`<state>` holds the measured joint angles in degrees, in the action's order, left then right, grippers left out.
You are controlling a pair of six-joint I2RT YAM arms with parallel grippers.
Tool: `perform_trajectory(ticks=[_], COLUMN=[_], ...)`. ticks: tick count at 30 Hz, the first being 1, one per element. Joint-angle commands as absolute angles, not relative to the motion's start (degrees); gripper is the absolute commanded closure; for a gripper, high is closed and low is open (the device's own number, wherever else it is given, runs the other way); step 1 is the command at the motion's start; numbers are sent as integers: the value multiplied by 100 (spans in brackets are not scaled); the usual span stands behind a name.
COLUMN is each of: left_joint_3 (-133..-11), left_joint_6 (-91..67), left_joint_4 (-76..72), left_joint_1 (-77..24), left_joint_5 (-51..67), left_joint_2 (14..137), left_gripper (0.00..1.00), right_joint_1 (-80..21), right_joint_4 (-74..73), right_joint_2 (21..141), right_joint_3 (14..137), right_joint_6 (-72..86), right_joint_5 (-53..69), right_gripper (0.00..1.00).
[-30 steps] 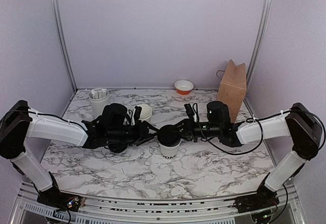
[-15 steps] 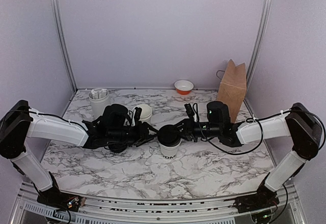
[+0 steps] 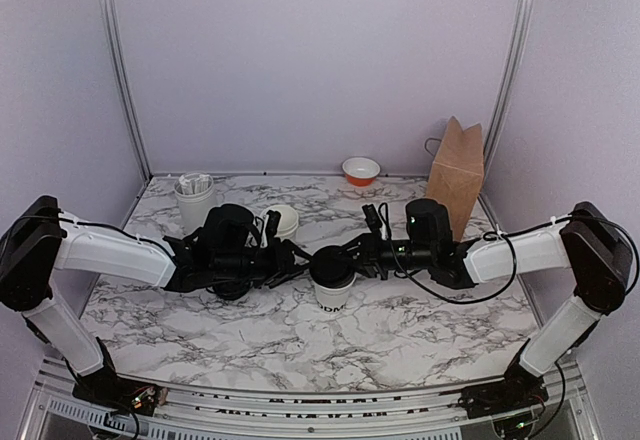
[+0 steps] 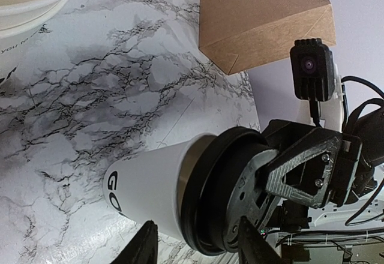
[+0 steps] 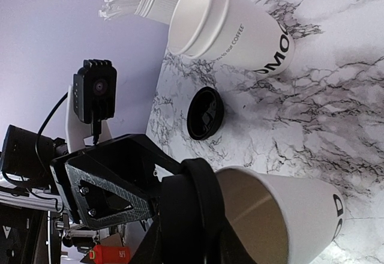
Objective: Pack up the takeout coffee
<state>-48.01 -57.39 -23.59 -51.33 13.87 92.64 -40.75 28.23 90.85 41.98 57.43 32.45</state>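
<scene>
- Lilac walls (image 3: pixel 320 60) close in a white, grey-veined marble tabletop (image 3: pixel 400 345) on three sides.
- The small white paper cup (image 3: pixel 334 293) stands upright near the middle of the tabletop, between the two arms, with dark lettering low on its side.
- The black round plastic lid (image 3: pixel 329 260) sits at the cup's mouth. From the left wrist it meets the rim. From the right wrist the brown inside of the cup shows past it, so it looks tilted rather than seated all round.
- The right fingers (image 4: pixel 298 169) reach in from the right and are clamped on the lid, one lying across its top.
- The left fingers (image 4: pixel 146 247) come in from the left and stand apart, one by the cup wall and one by the lid's top. They grip nothing that I can make out.
- A second black plastic lid (image 5: pixel 206 113) lies flat on the tabletop left of the cup.
- A stack of nested white paper cups (image 3: pixel 284 222) stands just beyond the left arm's wrist.
- A taller white cylindrical holder with packets (image 3: pixel 193 200) stands at the far left.
- A brown paper bag (image 3: pixel 457 175) stands upright at the far right.
- A small orange-and-white bowl (image 3: pixel 361 170) sits by the far wall, left of the bag.
</scene>
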Motion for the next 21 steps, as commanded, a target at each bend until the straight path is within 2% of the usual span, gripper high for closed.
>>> perform_trajectory(ticks=[1, 21], left_joint_3=[-4974, -5103], left_joint_6=[-5617, -5560], left_joint_4=[-2206, -2091], left_joint_1=[-5161, -5203], left_joint_5=[1338, 1356], left_joint_2=[9331, 9481], left_gripper=[53, 53], right_joint_1=[-4062, -4000], right_joint_4=[2771, 2557], right_joint_2=[9001, 8988], right_joint_3=[4342, 4260], right_joint_6=[5847, 5738], right_joint_5=[3254, 3088], right_gripper=[80, 78])
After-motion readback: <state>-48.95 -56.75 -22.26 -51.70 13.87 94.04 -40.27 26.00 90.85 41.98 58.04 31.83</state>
